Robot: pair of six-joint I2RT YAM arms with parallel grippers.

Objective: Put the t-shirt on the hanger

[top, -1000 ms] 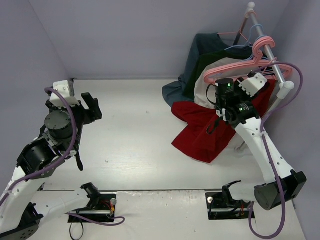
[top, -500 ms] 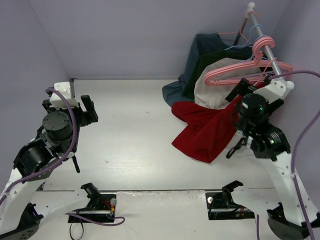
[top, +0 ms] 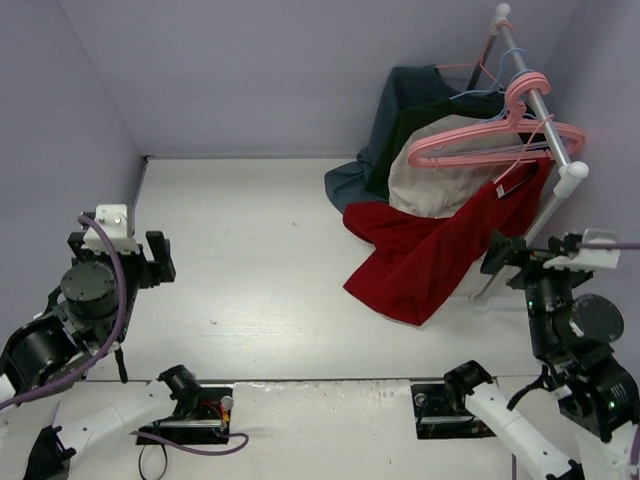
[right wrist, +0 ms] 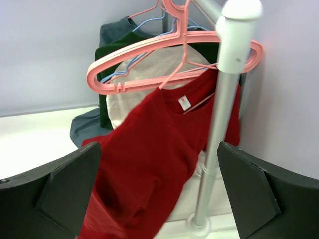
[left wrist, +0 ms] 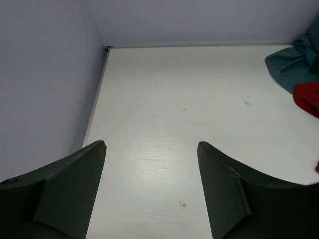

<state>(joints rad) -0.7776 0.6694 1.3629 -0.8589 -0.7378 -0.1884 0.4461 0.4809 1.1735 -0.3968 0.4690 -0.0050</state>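
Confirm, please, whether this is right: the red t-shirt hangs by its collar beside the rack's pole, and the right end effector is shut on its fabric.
Not quite: the right end effector is open and holds nothing, as the right wrist view shows, its jaws wide apart short of the cloth. The red t-shirt does hang by its collar beside the rack's pole.

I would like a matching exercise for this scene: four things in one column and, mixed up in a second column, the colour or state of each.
Things:
1. t-shirt
2. hanger
3. rear garment
4. left pincer

Colour or state:
A. salmon pink
B. open, holding nothing
C. deep red
D. dark blue-grey

Pairs: 1-C, 2-A, 3-D, 4-B
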